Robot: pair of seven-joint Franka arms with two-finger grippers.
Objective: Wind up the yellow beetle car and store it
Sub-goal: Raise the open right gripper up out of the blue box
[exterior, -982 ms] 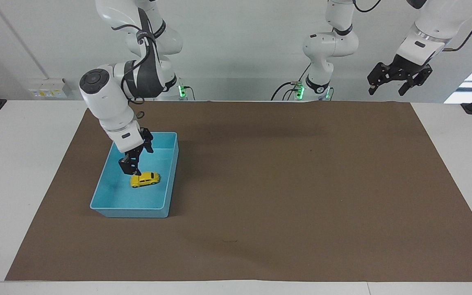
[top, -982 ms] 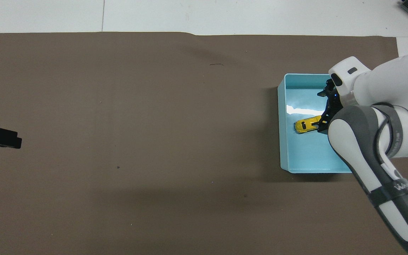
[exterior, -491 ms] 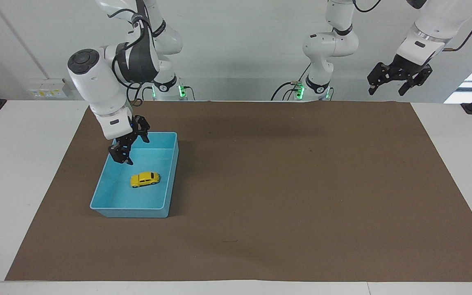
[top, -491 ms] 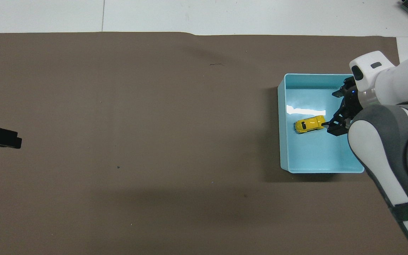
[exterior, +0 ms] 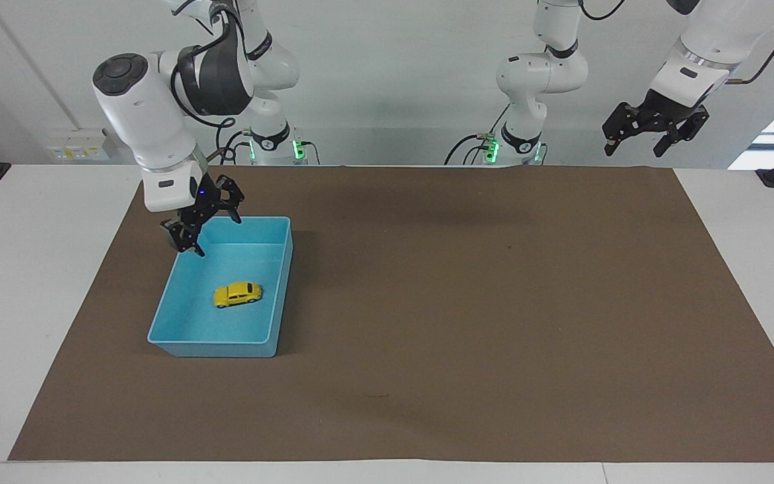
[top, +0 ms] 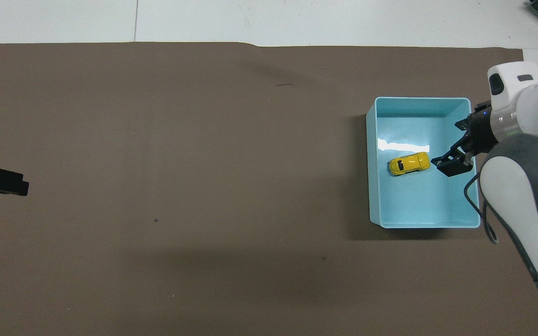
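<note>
The light-blue tray sits on the brown mat toward the right arm's end of the table, and the yellow beetle car rests on its wheels near the middle of the tray floor, touching no wall. The right gripper hangs empty high above the middle of the tray, fingers spread. A second ago it hung lower above the tray; it has since lifted nearly straight up, while the car has stayed put. The left gripper waits raised at its own end, fingers spread, unchanged
</note>
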